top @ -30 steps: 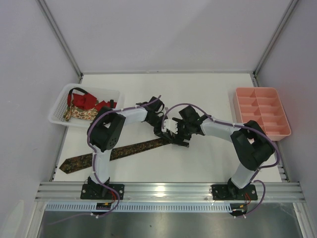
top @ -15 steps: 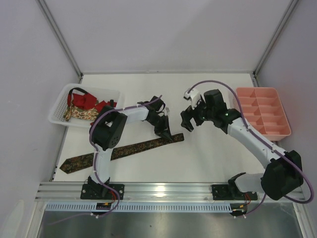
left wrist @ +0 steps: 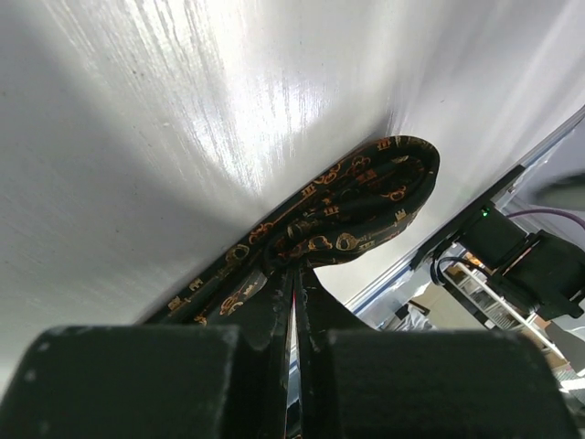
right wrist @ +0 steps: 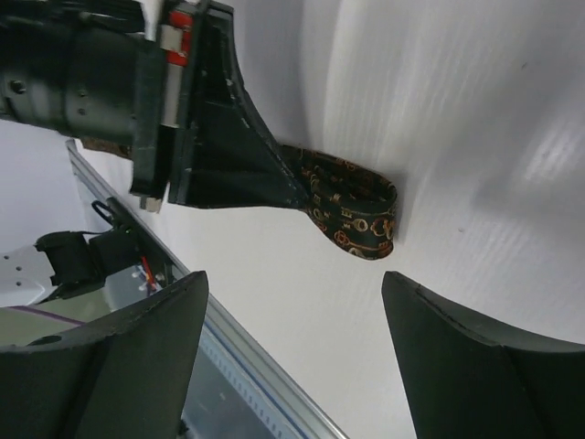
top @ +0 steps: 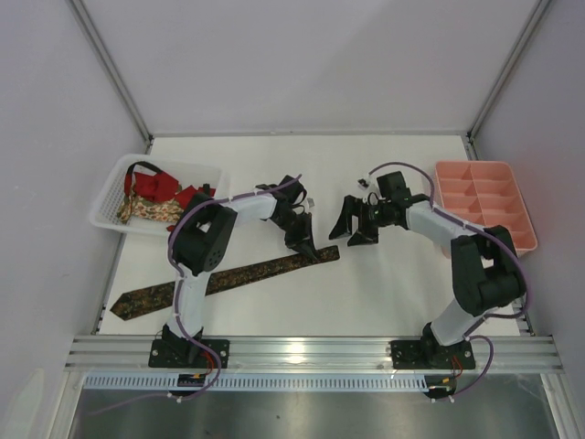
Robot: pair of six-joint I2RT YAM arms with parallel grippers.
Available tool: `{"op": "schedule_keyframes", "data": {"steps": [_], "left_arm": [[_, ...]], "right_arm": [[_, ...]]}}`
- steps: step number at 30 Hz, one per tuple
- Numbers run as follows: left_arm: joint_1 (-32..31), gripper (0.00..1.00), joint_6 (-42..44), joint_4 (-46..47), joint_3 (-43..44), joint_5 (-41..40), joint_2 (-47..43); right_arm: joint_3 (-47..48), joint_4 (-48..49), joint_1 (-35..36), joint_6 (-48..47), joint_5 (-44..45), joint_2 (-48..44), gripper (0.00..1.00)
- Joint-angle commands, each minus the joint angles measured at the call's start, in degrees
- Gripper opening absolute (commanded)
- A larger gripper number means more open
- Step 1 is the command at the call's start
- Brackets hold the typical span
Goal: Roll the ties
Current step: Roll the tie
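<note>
- Top external view: the dark brown tie (top: 228, 277), gold-speckled, lies in a slanted strip well left of the pink tray (top: 483, 206). Its tray-side end is folded into a small loop.
- Left gripper (top: 304, 247) pinches that loop, jaws nearly together.
- Right gripper (top: 355, 222) hangs between loop and tray, spread wide and holding nothing.
- The tie's pointed end, farthest from the tray, nears the table (top: 384, 293) edge.

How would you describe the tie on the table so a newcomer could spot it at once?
On the white table, a long dark brown tie lies diagonally from the near left corner toward the middle, its folded end pinched in the left gripper. Unlike the red and floral ties heaped in the white basket, it is stretched out and gold-speckled.
</note>
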Motion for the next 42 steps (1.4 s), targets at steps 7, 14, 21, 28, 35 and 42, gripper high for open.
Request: {"op": "schedule_keyframes", "data": {"steps": [7,14,21,28,35,42], "left_arm": [[0.63,0.06,4.18,-4.21,2.59,-4.03,2.26],[0.63,0.05,4.01,-4.04,3.74,-3.77,3.31],[0.71,0.04,4.18,-4.13,3.65,-3.68,3.49],[0.71,0.04,4.09,-4.3,3.91,-3.77,3.58],[0.89,0.01,4.27,-4.3,4.0,-4.12,3.93],[0.71,0.0,2.95,-3.43,4.35,-3.69,4.55]], "right_arm": [[-4.75,16.29,0.52,5.29,-6.8,9.96,0.79],[-5.19,19.28,0.7,3.79,-7.59,14.62,0.62],[-6.68,19.9,0.78,1.95,-10.14,15.07,0.51],[-8.27,20.43,0.79,1.51,-11.11,15.32,0.53],[-7.65,19.38,0.61,2.3,-9.53,15.07,0.41],[-5.9,16.56,0.87,4.14,-9.0,12.96,0.17]]}}
